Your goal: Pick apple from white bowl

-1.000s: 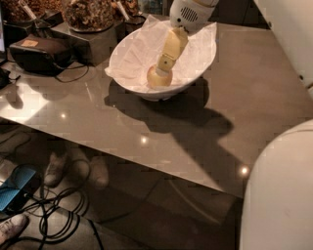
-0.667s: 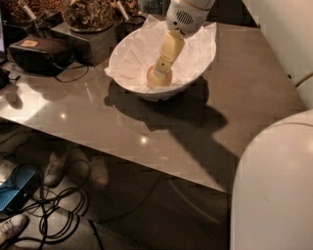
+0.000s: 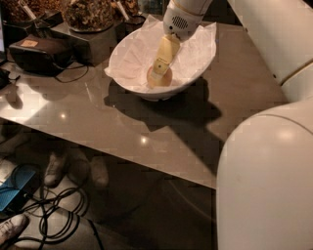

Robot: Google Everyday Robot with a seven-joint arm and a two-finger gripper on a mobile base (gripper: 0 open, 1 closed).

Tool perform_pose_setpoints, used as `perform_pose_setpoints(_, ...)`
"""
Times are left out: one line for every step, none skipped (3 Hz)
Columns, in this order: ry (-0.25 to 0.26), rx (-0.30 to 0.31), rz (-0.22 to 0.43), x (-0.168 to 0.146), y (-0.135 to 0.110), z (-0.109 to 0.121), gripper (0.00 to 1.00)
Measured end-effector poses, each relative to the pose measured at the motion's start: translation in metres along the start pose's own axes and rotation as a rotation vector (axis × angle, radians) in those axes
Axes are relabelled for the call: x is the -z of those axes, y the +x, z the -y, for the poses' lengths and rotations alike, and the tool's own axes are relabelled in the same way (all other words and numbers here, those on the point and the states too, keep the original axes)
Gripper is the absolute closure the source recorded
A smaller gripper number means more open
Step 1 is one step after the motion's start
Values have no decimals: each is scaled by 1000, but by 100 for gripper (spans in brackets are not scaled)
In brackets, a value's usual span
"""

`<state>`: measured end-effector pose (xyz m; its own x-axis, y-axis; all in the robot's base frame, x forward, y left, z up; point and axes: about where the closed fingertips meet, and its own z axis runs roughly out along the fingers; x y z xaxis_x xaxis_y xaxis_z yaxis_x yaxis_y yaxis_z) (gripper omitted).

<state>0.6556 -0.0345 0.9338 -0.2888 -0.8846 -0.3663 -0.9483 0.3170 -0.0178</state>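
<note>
Nearest, the robot's white body [image 3: 266,180] fills the corner in front and to the right of the bowl [image 3: 155,93]. On the floor below and left of the bowl lie dark cables [image 3: 54,215]. The table [image 3: 98,114] carries the bowl near its far side.

Inside the bowl, on the crumpled paper [image 3: 137,49], the apple [image 3: 168,79] sits at the bottom, about the middle. The gripper [image 3: 157,74] reaches down into the bowl from its far rim, and its tip is right at the apple, touching it or very nearly. I cannot tell whether the claw is wide, narrow or closed on the fruit, because the arm's own pale link hides that side.

The step in hand looks like the grasp itself: the reach into the bowl is made, and the apple is not yet lifted clear. Next it calls for a firm hold on the apple, then a straight rise above the bowl's rim without snagging the paper or dragging the bowl.

Behind and left of the bowl stand a dark snack bowl [image 3: 88,12] and a black device [image 3: 41,52].
</note>
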Motion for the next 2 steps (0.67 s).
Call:
perform_pose_setpoints(-5, -6, -3, -8, -1, 7, 8)
perform_pose_setpoints(-16, -6, -6, -17, -3, 11, 8)
